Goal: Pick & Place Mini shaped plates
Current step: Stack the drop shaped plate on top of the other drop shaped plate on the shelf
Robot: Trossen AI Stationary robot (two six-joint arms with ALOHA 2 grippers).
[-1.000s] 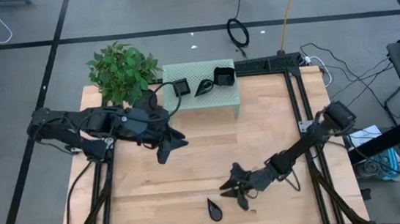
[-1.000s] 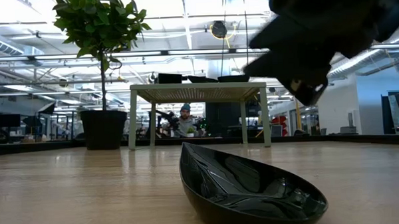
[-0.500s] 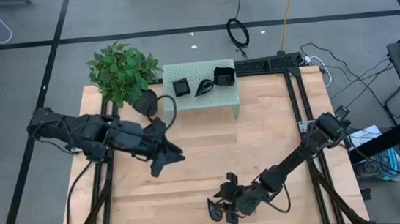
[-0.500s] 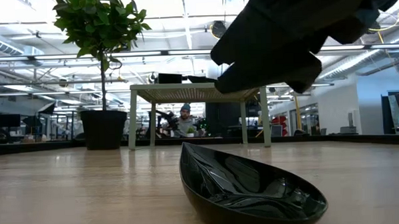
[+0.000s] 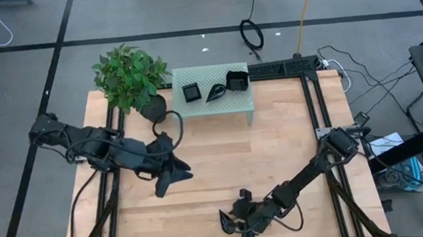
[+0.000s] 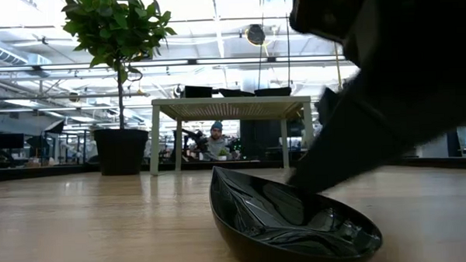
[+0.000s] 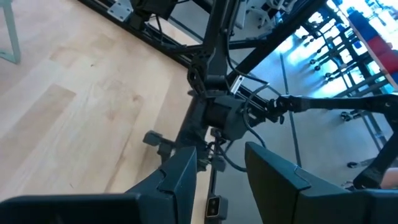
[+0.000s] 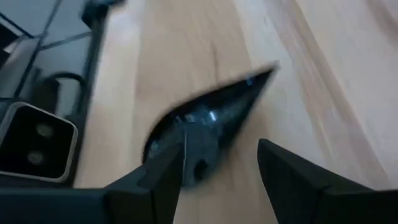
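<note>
A glossy black teardrop plate lies flat on the wood table near its front edge. My right gripper is open and low at the plate. One finger stands over the plate's wide end and the other beside it over the wood. On the pale green stand at the back rest three more black plates: a square, a teardrop and a wavy-edged one. My left gripper hangs open over the table's left middle, with nothing between its fingers. My right gripper slants down at the teardrop plate from the table's right. One finger reaches over the rim at the plate's wide end. I cannot tell whether it touches the plate, which lies flat on the table.
A potted plant stands at the back left beside the stand. Black frame rails run along the table's left and right sides. Bare wood spreads between the stand and the front edge.
My right gripper has gone down and toward the table's near left, reaching the teardrop plate, which has stayed in place. My left gripper has swung away from the stand toward the near edge.
</note>
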